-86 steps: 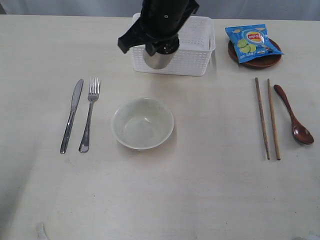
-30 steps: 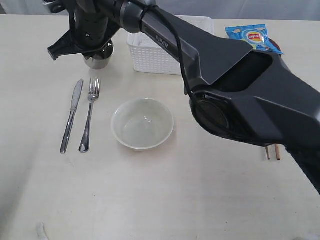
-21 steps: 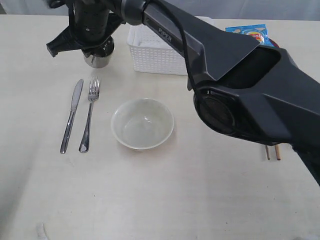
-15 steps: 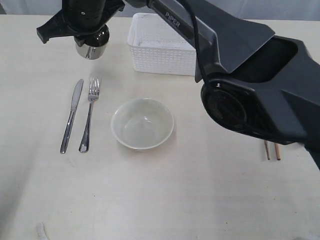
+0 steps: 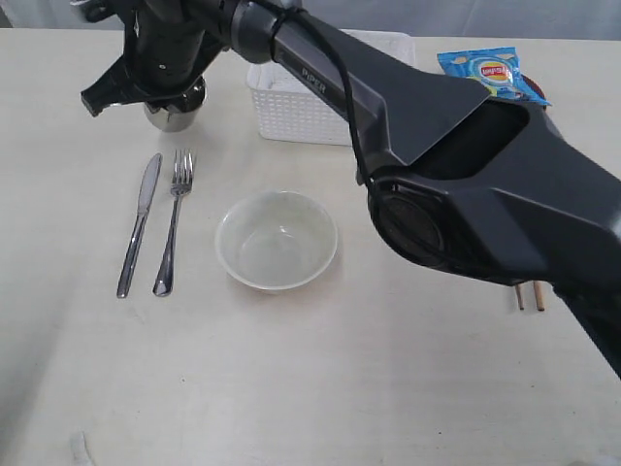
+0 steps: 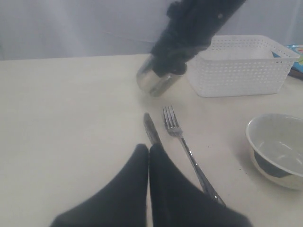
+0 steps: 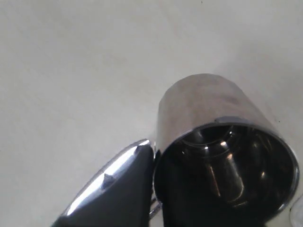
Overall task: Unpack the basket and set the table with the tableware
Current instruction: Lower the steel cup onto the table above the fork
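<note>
My right gripper (image 5: 171, 95) reaches across to the far left of the table (image 5: 320, 388) and is shut on the rim of the shiny steel cup (image 5: 176, 112). The cup (image 6: 154, 81) hangs tilted, low over the table behind the knife (image 5: 139, 221) and fork (image 5: 173, 221). In the right wrist view one finger (image 7: 135, 165) presses the cup's wall (image 7: 203, 106) from outside. The pale bowl (image 5: 277, 240) sits right of the fork. My left gripper (image 6: 149, 150) is shut on nothing, well short of the knife (image 6: 151, 128). The white basket (image 5: 301, 112) stands behind, partly hidden by the arm.
The big black right arm (image 5: 456, 184) crosses the right half of the exterior view, hiding the spoon and most of the chopsticks (image 5: 529, 296). A blue chip bag (image 5: 490, 70) lies at the back right on the brown plate (image 5: 533, 87).
The right gripper carried the cup from in front of the basket out to the far left, then lowered it toward the table behind the knife and fork.
</note>
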